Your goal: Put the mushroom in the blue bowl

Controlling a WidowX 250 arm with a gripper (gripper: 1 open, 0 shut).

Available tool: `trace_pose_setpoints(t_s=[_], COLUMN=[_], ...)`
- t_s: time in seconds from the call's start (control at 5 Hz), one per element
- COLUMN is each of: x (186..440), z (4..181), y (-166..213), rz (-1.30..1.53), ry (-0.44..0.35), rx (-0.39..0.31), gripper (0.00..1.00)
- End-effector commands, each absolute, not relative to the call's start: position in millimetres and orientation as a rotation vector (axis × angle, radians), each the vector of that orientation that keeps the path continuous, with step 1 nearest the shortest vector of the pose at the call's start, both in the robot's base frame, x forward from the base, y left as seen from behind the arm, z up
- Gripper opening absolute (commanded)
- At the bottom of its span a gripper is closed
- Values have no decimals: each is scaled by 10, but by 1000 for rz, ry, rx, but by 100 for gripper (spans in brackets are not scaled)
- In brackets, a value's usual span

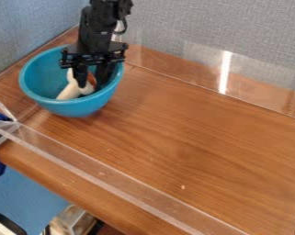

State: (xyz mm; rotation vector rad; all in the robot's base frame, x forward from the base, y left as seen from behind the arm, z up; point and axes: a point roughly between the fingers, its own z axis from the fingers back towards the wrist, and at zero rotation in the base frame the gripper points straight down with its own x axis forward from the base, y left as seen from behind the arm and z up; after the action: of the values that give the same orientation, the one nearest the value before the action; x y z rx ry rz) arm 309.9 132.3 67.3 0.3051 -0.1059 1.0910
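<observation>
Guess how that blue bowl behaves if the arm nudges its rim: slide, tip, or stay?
The blue bowl looks like thin glossy plastic, so probably light and apt to slide on the smooth wooden table. Its deep, rounded shape may rock or tip under a rim push. The mushroom inside adds little weight.

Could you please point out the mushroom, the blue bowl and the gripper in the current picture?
mushroom (pixel 73 90): camera view, on its pale stem.
blue bowl (pixel 63 104): camera view, on its front outer wall.
gripper (pixel 88 66): camera view, midway between its fingertips.

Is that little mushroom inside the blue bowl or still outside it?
Inside. The mushroom lies within the blue bowl, below its rim, with the gripper just above it.
</observation>
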Motion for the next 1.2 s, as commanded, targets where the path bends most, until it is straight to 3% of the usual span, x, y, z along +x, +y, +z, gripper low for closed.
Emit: trace_pose_setpoints(t_s=[0.0, 0.2, 0.4, 0.6, 0.8, 1.0], x=[3149, 3149, 3143, 3138, 3138, 3132], z=[829, 784, 794, 816, 771, 778], y=[1319, 1331, 1332, 1333, 1344, 1346], rz=[1094, 1101, 1107, 1111, 1118, 1124], ry=[-147, -140, -137, -133, -126, -123], rx=[298, 300, 301, 302, 304, 304], gripper=[100, 0, 100, 100, 0, 100])
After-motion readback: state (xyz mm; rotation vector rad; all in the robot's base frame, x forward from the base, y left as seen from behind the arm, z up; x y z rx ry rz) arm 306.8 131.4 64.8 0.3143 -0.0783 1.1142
